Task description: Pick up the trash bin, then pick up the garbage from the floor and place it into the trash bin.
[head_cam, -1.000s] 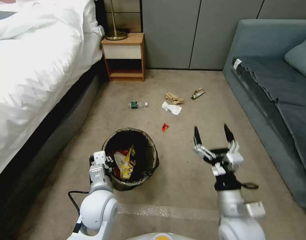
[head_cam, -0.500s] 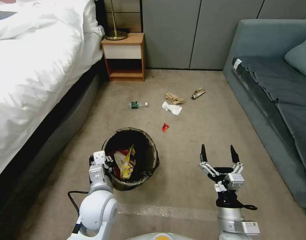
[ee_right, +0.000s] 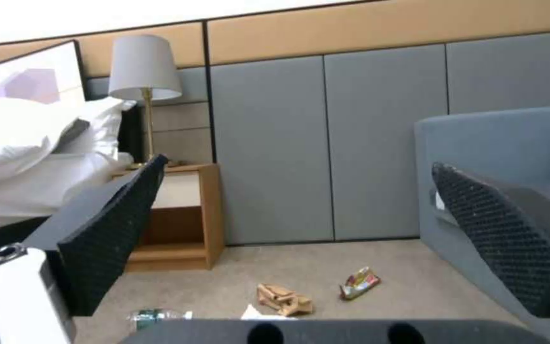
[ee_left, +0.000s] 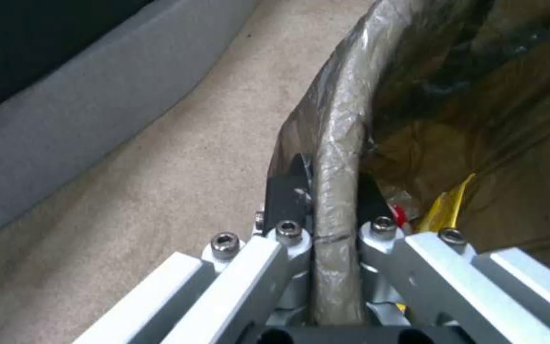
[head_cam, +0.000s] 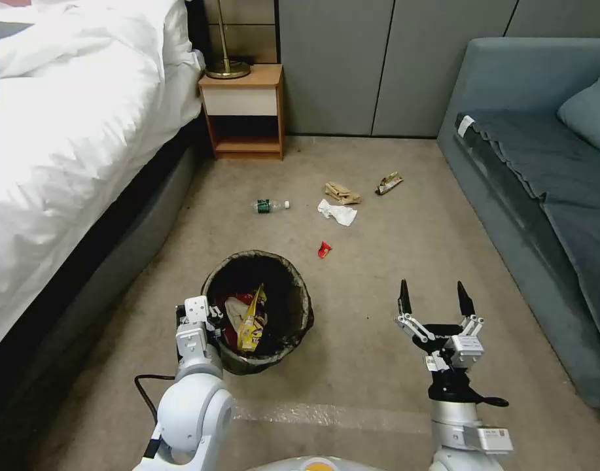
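- One trash bin (head_cam: 293, 307) on the carpet beside the bed (head_cam: 70, 131), dark bag over its rim; inside — a yellow wrapper (head_cam: 250, 324), red and white scraps.
- Left gripper (ee_left: 326, 210) pinching the bin's left rim, one finger inside, one outside.
- Right gripper (head_cam: 435, 302) above bare carpet right of the bin, fingers spread, nothing between.
- Five litter pieces on the floor farther off — bottle (head_cam: 270, 206), tissue (head_cam: 337, 212), brown paper bag (head_cam: 341, 192), shiny wrapper (head_cam: 388, 182), red scrap (head_cam: 323, 249).

white bed (head_cam: 64, 131), wooden nightstand (head_cam: 244, 111), lamp (ee_right: 144, 76), blue-grey sofa (head_cam: 542, 176)
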